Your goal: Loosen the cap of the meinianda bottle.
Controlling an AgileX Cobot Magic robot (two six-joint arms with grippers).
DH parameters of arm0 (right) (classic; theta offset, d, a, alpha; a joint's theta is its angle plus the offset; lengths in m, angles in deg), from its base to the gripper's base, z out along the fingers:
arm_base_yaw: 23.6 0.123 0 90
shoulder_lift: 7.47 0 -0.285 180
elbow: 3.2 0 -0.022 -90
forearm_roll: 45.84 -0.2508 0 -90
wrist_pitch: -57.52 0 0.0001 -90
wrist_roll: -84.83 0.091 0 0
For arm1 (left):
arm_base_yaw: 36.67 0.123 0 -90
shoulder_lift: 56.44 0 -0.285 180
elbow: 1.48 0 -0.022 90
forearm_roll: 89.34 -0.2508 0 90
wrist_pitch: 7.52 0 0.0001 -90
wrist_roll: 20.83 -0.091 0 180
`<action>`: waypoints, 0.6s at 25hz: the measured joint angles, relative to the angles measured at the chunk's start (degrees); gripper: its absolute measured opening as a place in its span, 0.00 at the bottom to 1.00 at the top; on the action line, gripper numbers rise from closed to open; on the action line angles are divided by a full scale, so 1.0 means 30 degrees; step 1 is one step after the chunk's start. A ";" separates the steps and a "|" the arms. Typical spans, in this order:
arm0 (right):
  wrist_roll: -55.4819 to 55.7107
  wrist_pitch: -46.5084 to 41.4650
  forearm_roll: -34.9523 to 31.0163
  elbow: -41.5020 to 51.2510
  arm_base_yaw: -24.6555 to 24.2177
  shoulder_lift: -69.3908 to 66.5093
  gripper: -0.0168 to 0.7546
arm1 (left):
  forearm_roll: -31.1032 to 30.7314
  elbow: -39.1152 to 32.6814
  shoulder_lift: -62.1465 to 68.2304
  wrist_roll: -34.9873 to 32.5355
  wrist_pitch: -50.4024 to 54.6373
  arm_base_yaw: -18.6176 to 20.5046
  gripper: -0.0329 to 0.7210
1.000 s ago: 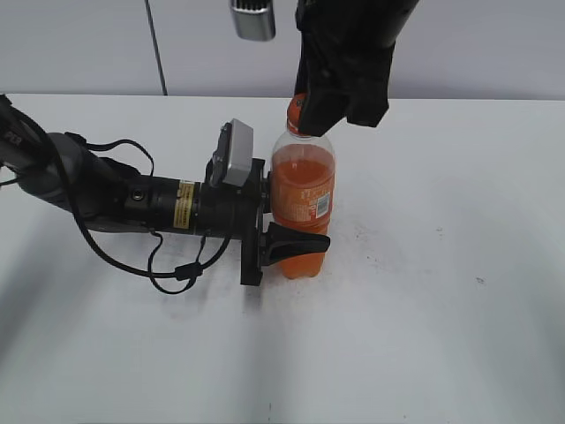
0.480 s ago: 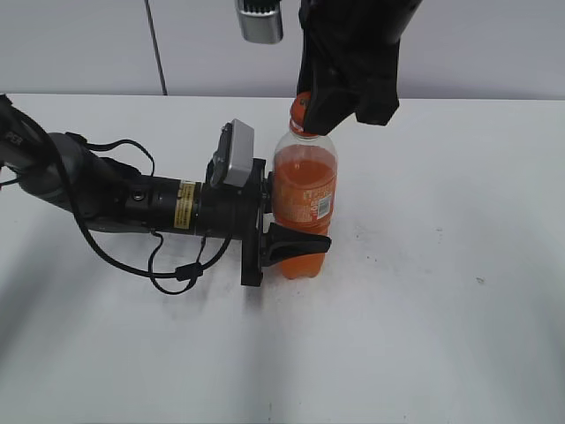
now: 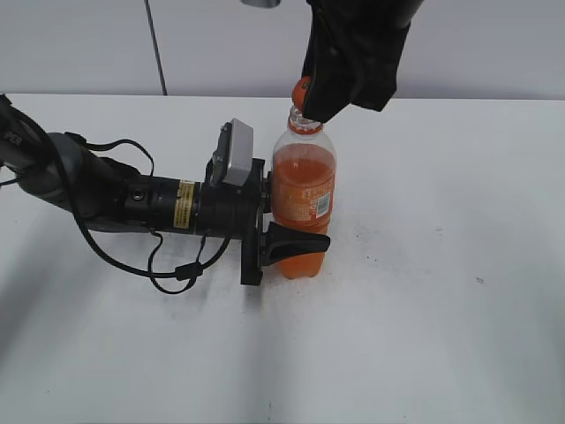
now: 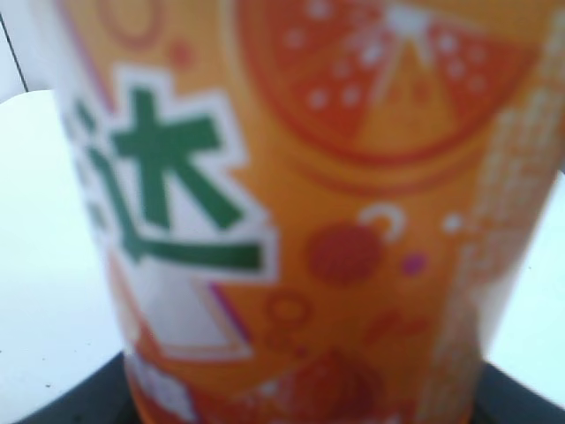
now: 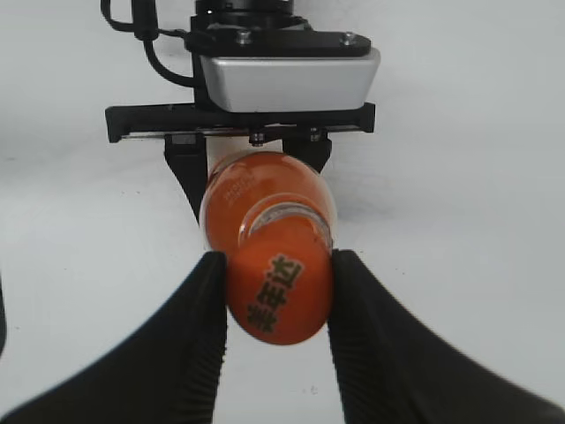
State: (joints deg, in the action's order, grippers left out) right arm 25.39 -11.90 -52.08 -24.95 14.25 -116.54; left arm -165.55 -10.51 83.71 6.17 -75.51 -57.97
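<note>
Left arm [image 3: 132,199]: lay low across the left half of the desk [image 3: 424,336], reaching toward the middle.
Left gripper [image 3: 281,221]: clamped on the lower body of the bottle [image 3: 302,199], one black finger [image 3: 296,243] wrapped across the front near the base; the left wrist view was filled by the blurred label [image 4: 300,203], so the jaws themselves barely showed there.
Bottle: stood upright near the middle of the desk, closer to the far edge than the near one; orange drink reached the shoulder.
Neck ring [image 3: 305,126]: visible and bare, with an open mouth [image 5: 287,221] seen below the cap in the right wrist view.
Cap [image 5: 278,296]: off the neck, pinched between two black fingers [image 5: 199,309], apart from the mouth and above it.
Right gripper [image 5: 276,300]: clenched on the cap, hanging from above at the far edge.
Step (judged): cap appeared already unscrewed and lifted clear; loosening looked done or nearly so.
Next move (judged): either set the cap back loosely on the mouth, which needs it centred and level, or carry it to bare desk to the right; left grip should hold so the bottle does not tip.
</note>
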 joint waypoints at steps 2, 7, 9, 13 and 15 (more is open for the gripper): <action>0.1683 0.0000 0.0128 0.0000 0.0000 0.0022 0.37 | 0.0000 0.0000 0.0000 0.0000 0.0000 0.0000 0.56; 0.5081 -0.0013 0.0201 0.0000 -0.0430 0.0029 0.37 | 0.0000 0.0000 0.0000 0.0000 0.0000 0.0000 0.56; 0.6599 -0.0022 0.0103 0.0000 -0.1052 0.0029 0.37 | 0.0000 0.0000 0.0000 0.0000 0.0017 0.0000 0.56; 0.9433 0.0074 -0.0341 0.0016 -0.3546 0.0029 0.37 | 0.0000 0.0000 0.0000 0.0000 0.0037 0.0000 0.56; 1.0443 0.0465 -0.0621 0.0219 -0.5013 0.0044 0.37 | 0.0000 0.0000 0.0000 0.0000 0.0037 0.0000 0.56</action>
State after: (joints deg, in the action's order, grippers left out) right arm 56.72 -10.51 -53.94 -24.29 -0.79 -116.41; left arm -165.55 -10.51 83.71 6.17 -75.40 -57.97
